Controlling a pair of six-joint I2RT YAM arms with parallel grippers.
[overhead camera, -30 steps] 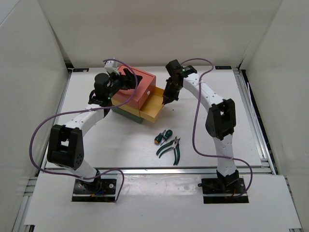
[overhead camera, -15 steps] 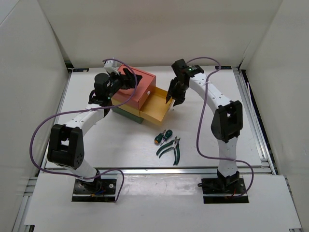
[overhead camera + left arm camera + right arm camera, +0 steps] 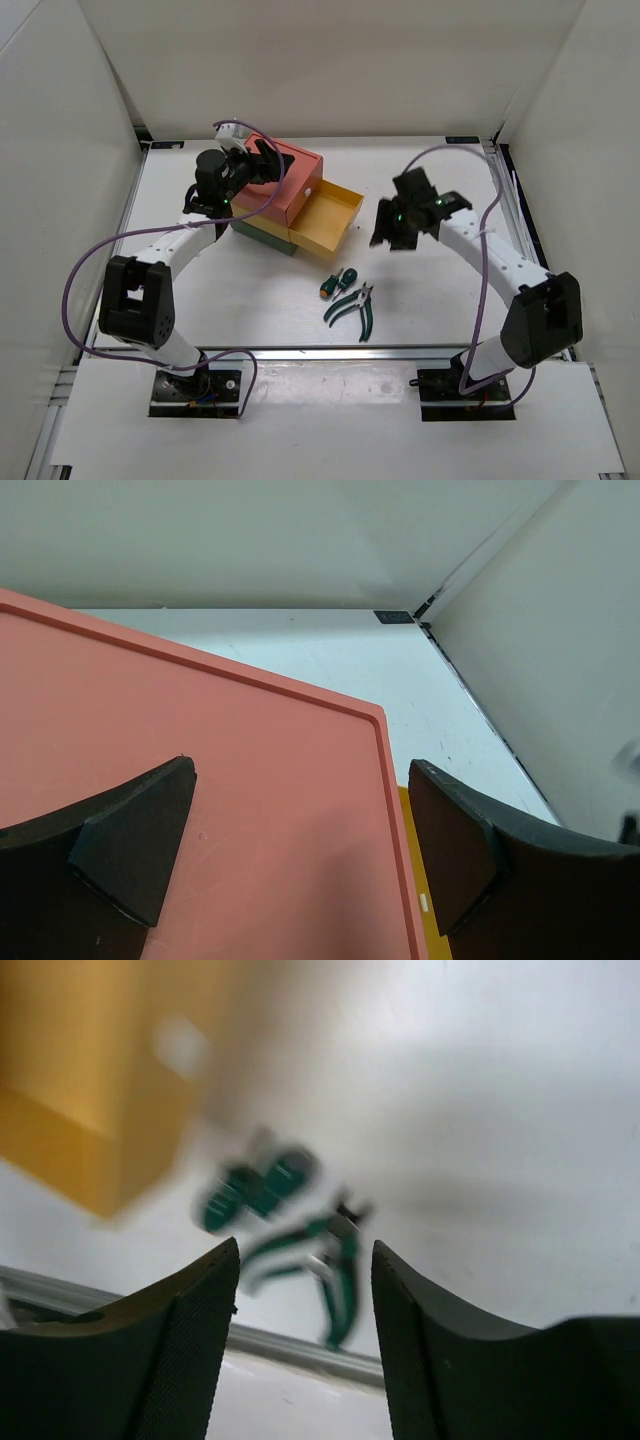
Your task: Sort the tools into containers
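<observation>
While green-handled pliers [image 3: 352, 306] lie flat, the boxy yellow drawer [image 3: 330, 215] gapes.

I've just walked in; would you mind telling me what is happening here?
Tools are being sorted into drawers. The left gripper sits open over the red box on top. The yellow drawer below it is pulled out. The right gripper hangs open and empty to the right of that drawer. The pliers and two screwdrivers lie on the table, not yet sorted.
</observation>
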